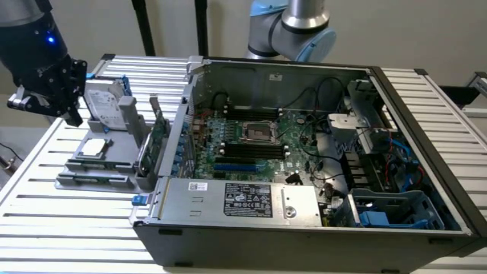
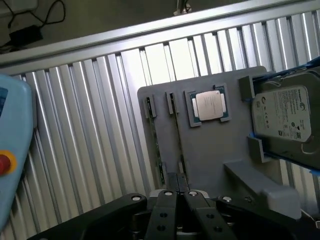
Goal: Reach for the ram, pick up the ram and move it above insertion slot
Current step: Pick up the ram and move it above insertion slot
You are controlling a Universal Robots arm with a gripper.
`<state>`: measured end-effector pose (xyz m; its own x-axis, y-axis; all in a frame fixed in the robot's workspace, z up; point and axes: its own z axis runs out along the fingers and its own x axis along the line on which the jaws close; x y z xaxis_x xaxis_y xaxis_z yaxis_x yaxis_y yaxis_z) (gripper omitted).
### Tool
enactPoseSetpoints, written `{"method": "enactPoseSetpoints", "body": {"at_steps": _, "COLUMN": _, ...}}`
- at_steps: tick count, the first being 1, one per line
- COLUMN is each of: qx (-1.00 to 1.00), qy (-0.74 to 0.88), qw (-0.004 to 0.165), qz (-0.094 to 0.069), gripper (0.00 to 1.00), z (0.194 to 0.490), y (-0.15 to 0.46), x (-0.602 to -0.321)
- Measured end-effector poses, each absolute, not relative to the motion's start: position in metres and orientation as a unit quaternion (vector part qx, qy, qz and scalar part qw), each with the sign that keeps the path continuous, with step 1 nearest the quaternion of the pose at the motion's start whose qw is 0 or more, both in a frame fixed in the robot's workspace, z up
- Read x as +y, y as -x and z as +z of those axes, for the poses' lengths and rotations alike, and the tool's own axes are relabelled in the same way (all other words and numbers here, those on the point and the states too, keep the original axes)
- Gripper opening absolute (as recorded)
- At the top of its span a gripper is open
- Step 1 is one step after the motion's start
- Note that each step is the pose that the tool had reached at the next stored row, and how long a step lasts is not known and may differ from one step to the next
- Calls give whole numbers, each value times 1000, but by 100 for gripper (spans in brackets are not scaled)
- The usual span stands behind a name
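Note:
The ram shows edge-on as a thin dark stick standing in a slot of the grey holder tray, between the CPU and a second thin green board. My gripper hovers above the tray's near end, just past the ram's end, with nothing held. Its fingers are pressed together. In the exterior view the gripper hangs over the table at the left, beside the tray. The black memory slots lie on the motherboard inside the open case.
A grey hard drive in a blue frame stands on the tray next to the CPU. The broad green expansion card stands at the tray's case side. The open computer case fills the table's middle. A pale blue pendant lies nearby.

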<state>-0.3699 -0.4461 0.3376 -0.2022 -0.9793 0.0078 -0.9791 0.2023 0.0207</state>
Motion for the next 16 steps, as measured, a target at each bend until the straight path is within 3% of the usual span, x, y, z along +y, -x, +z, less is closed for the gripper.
{"method": "enactPoseSetpoints", "body": {"at_steps": 7, "qx": -768, "qy": -640, "qw": 10, "qz": -5, "gripper": 12, "z": 337, "y": 374, "x": -446}}
{"method": "enactPoseSetpoints", "body": {"at_steps": 9, "qx": -768, "qy": -640, "qw": 9, "qz": -5, "gripper": 18, "z": 337, "y": 375, "x": -446}}
{"method": "enactPoseSetpoints", "body": {"at_steps": 10, "qx": -768, "qy": -640, "qw": 9, "qz": -5, "gripper": 30, "z": 337, "y": 375, "x": -446}}
{"method": "enactPoseSetpoints", "body": {"at_steps": 12, "qx": -768, "qy": -640, "qw": 10, "qz": -5, "gripper": 30, "z": 336, "y": 375, "x": -446}}
{"method": "enactPoseSetpoints", "body": {"at_steps": 13, "qx": -768, "qy": -640, "qw": 10, "qz": -5, "gripper": 36, "z": 334, "y": 376, "x": -446}}
{"method": "enactPoseSetpoints", "body": {"at_steps": 16, "qx": -768, "qy": -640, "qw": 10, "qz": -5, "gripper": 36, "z": 328, "y": 377, "x": -446}}
